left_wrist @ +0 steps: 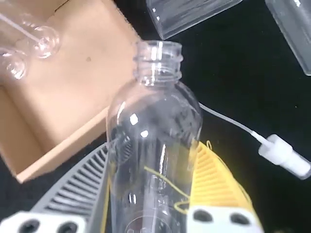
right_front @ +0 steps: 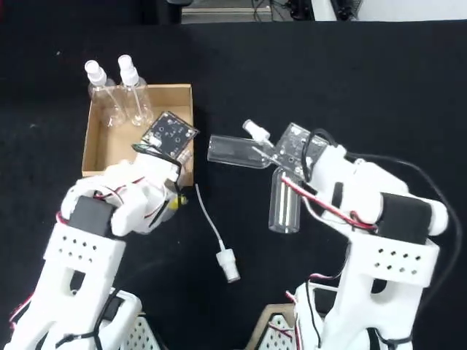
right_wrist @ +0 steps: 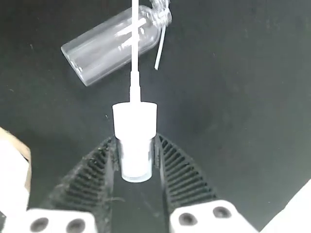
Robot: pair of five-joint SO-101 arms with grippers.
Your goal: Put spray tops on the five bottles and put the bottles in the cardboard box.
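White and long-tubed, a loose top [right_front: 228,264] lies on the black table [right_front: 365,87] nearest the arm bases, between the two arms. Beyond it, the left gripper [left_wrist: 153,148] is clamped on the body of an open bottle [left_wrist: 155,111], with one grey finger and one yellow finger pressed against its sides. The bottle's bare neck points ahead, at the corner of the box [right_front: 98,157] closest to the right arm. The right gripper [right_wrist: 136,143] pinches a held top [right_wrist: 134,121] by its head, jaws closed on it. The top's tube points forward across a lying bottle [right_wrist: 112,43] on the table. A third bottle [right_front: 286,200] lies partly under the right arm. Farthest off, a capped bottle [right_front: 102,98] and a second capped bottle [right_front: 135,102] rest side by side in the box, their white tops at its far wall.
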